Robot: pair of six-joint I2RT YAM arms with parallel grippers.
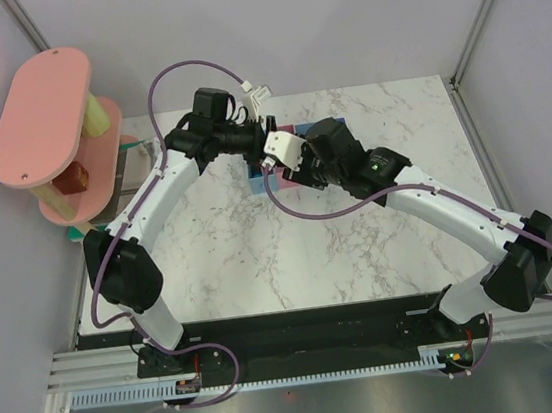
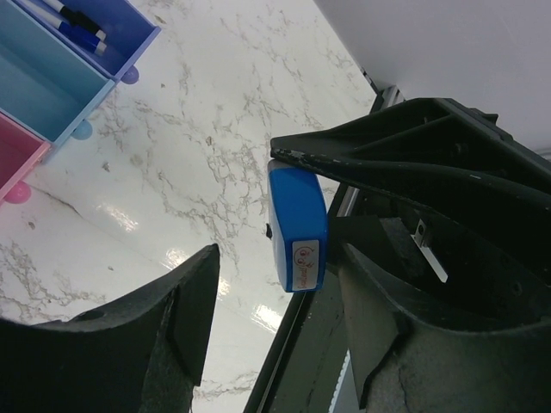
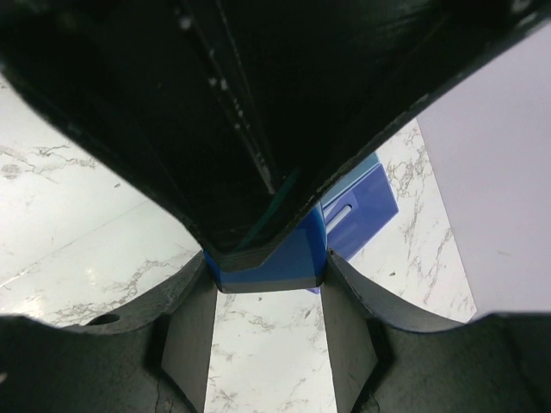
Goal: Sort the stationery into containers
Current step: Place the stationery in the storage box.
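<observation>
Over the far middle of the marble table [image 1: 262, 259], both arms meet tip to tip.

Item: blue wedge block [image 2: 297, 225], with a small round printed mark on its pale end face, held up off the table surface.

Right gripper [image 3: 267, 288]: clamped on the block, one finger against each side.

Left gripper [image 2: 277, 275]: jaws spread wide with the block between them. The block is clear of one finger [image 2: 129, 335] and just beside the other.

Containers: purple-blue bin [image 2: 129, 47], holding dark markers [image 2: 77, 26]. Light blue bin [image 2: 39, 82] is joined next to it, and pink bin [image 2: 10, 159] next again. All stand on the table, apart from the block.

Pink shelf tower [image 1: 45, 129]: at the table's far left edge.
</observation>
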